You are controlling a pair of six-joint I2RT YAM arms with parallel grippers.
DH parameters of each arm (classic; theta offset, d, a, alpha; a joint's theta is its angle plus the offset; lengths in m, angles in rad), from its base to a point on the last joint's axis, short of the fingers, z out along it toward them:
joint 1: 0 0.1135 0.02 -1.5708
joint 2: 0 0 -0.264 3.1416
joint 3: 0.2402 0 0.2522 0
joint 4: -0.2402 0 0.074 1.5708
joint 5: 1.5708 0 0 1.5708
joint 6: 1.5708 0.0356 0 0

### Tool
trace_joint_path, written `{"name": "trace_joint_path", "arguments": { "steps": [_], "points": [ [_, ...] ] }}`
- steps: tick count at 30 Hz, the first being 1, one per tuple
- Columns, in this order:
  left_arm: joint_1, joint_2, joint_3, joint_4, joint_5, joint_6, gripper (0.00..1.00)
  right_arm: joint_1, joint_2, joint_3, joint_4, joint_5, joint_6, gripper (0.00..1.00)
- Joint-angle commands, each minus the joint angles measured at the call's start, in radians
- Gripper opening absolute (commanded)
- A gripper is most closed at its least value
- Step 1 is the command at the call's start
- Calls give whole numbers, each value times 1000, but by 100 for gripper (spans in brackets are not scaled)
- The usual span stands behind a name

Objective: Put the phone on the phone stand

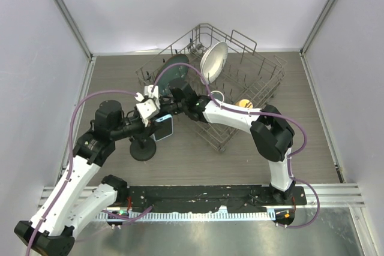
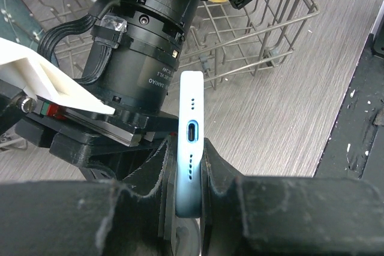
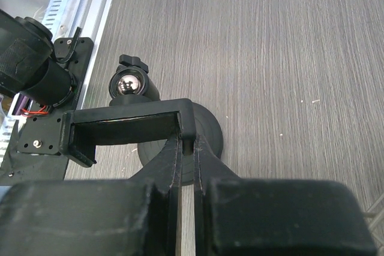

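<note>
The phone (image 1: 163,128), in a light blue case, is held edge-on between the fingers of my left gripper (image 1: 153,114). In the left wrist view the phone's (image 2: 192,112) bottom edge with its charging port faces the camera, and the left gripper (image 2: 188,149) is shut on both its flat faces. The black phone stand (image 1: 143,150) rests on its round base just below. My right gripper (image 3: 188,141) is shut on a corner of the phone stand's cradle (image 3: 126,125), above the disc base (image 3: 207,139) and the shiny ball joint (image 3: 128,84). In the top view the right gripper (image 1: 171,106) sits close beside the phone.
A wire dish rack (image 1: 264,79) stands behind the grippers, holding a white plate (image 1: 213,61) and a dark plate (image 1: 175,70). The rack (image 2: 264,34) also shows in the left wrist view beyond the right arm's wrist (image 2: 144,46). A black rail (image 1: 204,195) runs along the near edge.
</note>
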Motion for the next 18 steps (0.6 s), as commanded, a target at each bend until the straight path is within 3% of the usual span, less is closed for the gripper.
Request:
{"name": "trace_joint_path", "arguments": {
  "steps": [1,8,18],
  "points": [
    [18,-16,-38,197,-59,-9,0,5,-22,-14,-103,-77,-18,1],
    [22,-120,-132,324,-168,-66,0,-1,-47,-58,-61,-68,-15,1],
    [25,-154,-123,294,-191,-32,0,-14,-39,-43,-135,-138,-59,1]
  ]
}}
